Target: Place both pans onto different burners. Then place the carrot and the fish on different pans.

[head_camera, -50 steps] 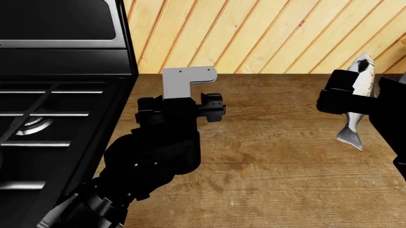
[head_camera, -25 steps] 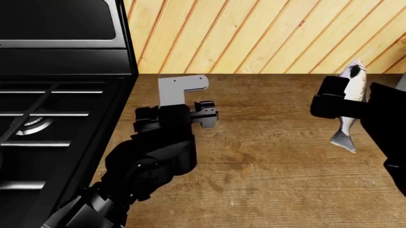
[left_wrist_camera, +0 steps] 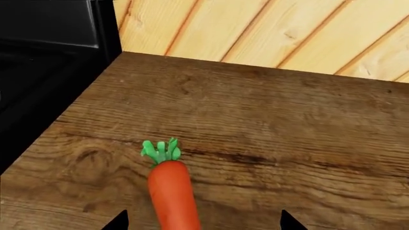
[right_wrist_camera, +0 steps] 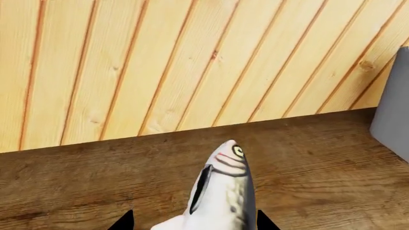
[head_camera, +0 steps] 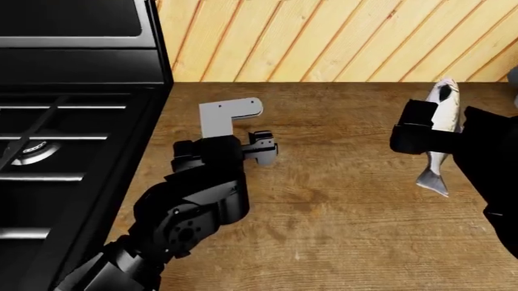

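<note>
The fish (head_camera: 438, 136) hung head-up and tail-down in the right claw (head_camera: 421, 134), clamped at mid-body and lifted clear of the wooden surface (head_camera: 340, 218); in the right wrist view its head (right_wrist_camera: 229, 160) pointed ahead of the claw tips toward the plank wall (right_wrist_camera: 160, 62). The carrot (left_wrist_camera: 171, 191) lay on the surface between the tips of the left claw (left_wrist_camera: 201, 221), closer to one tip than the other, its green top (left_wrist_camera: 161, 150) pointing forward away from the claw. That claw's tips stood apart, on either side of the carrot, and I could not tell whether they touched it. In the head view the left claw (head_camera: 229, 148) hid the carrot, and a grey bracket (head_camera: 227, 115) stood just beyond it. The black stove (head_camera: 65, 151) lay to the left of the left claw, one burner (head_camera: 28, 150) showing under the grate bars. The two claws were well apart.
</note>
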You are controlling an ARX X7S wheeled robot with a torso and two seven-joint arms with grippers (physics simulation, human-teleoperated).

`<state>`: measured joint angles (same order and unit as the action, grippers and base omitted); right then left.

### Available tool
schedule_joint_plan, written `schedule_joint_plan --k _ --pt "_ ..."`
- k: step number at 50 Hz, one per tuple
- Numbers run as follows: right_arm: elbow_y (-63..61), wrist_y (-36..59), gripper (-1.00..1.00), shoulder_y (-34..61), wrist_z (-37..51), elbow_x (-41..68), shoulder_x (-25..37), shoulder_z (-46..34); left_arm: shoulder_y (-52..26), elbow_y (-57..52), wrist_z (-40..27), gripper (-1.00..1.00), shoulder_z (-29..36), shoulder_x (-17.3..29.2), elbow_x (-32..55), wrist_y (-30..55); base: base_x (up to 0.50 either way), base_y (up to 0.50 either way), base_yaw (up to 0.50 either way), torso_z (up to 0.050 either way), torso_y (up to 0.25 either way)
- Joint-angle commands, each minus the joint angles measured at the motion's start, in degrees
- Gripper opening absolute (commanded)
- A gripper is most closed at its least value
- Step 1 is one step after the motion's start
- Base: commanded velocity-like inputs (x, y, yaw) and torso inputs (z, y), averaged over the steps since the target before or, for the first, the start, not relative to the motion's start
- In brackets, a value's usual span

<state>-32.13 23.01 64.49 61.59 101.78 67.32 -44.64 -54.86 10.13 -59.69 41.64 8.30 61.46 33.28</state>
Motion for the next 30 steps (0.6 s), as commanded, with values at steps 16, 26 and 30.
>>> schedule_joint_plan --k 16,26,30 --pt "-0.23 0.50 -1.00 -0.36 -1.15 -1.04 -0.18 0.67 0.66 0.77 -0.67 1.00 -0.20 0.15 0.31 -1.80 0.00 0.00 0.00 0.000 -0.006" --pt "-0.28 0.52 -1.00 -0.45 -1.26 -1.09 -0.27 0.76 0.66 0.75 -0.70 1.00 -0.26 0.18 0.57 -2.28 0.01 0.00 0.00 0.000 -0.195" --pt "-0.34 0.58 -1.00 -0.44 -1.22 -1.04 -0.26 0.81 0.70 0.54 -0.90 1.00 -0.40 0.25 0.71 -2.53 0.00 0.00 0.00 0.000 0.000"
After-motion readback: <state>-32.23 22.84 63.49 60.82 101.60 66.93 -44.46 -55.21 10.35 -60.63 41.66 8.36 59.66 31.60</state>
